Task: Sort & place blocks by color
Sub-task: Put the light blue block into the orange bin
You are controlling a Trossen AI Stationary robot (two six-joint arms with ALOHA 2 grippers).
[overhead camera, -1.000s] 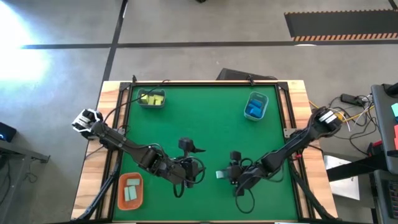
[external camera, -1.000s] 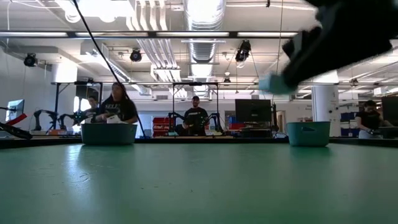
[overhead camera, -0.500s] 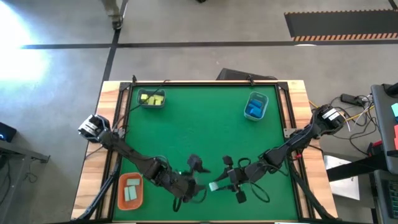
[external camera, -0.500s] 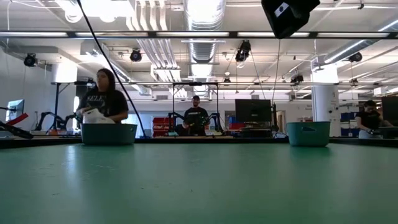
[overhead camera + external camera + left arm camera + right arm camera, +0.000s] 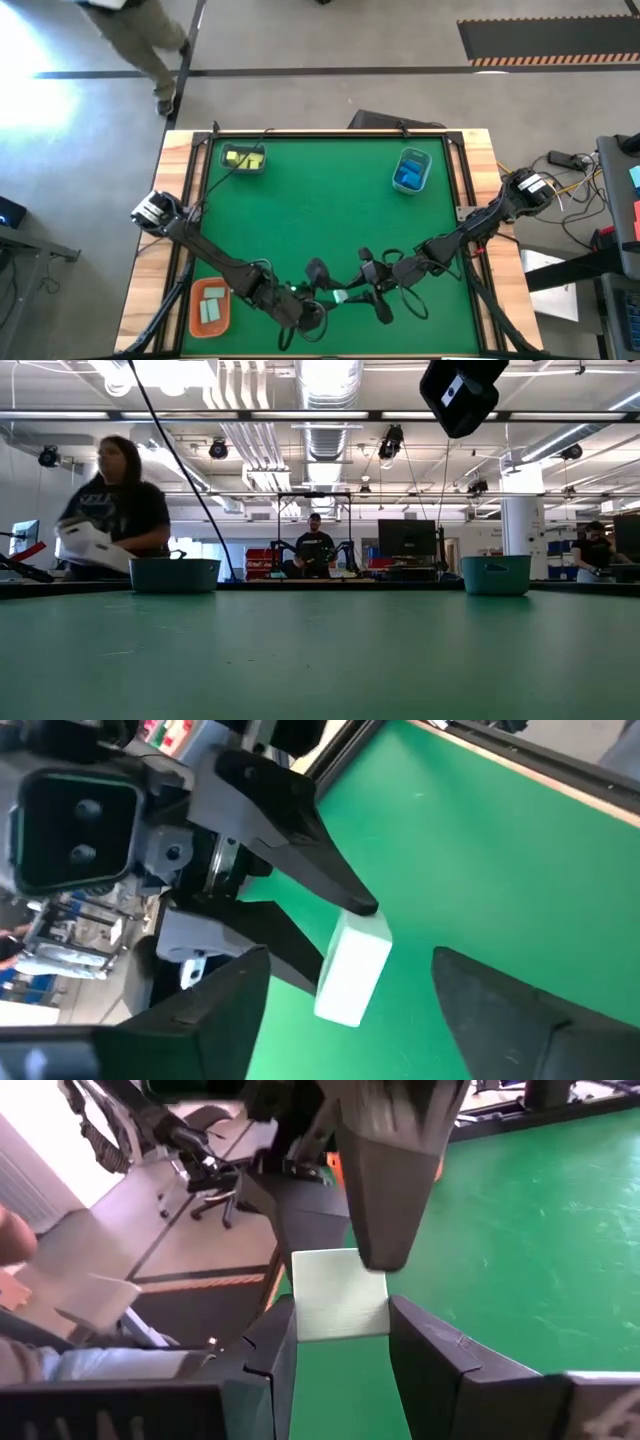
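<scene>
I have a pale mint block (image 5: 338, 1293) pinched between the jaws of the right gripper (image 5: 352, 296), low in the middle of the high view, held above the green counter (image 5: 330, 215) near its front edge. The left gripper (image 5: 318, 293) sits just beside it with its jaws spread wide, one on each side of the block (image 5: 352, 969) in the left wrist view, and I cannot see them touching it yet, so I read this as a hand-over in mid-air. The block looks like a small, rigid, smooth-faced brick, and I judge it light enough that weight is no concern; slipping or twisting is the real risk, since the faces look slick and it offers little surface. The right jaws cover two opposite faces, so I would have the left jaws close squarely on the free end, flat on two parallel faces and clear of the other arm's fingers. The orange tray (image 5: 194, 296) at lower left already holds mint blocks (image 5: 210, 303), so I take that as the destination. The yellow blocks (image 5: 244, 158) sit in the grey-blue tray (image 5: 230, 166) at upper left and the blue blocks (image 5: 408, 175) in the tray (image 5: 424, 158) at upper right. A person (image 5: 108, 510) walks past behind the counter at the left of the low view.
</scene>
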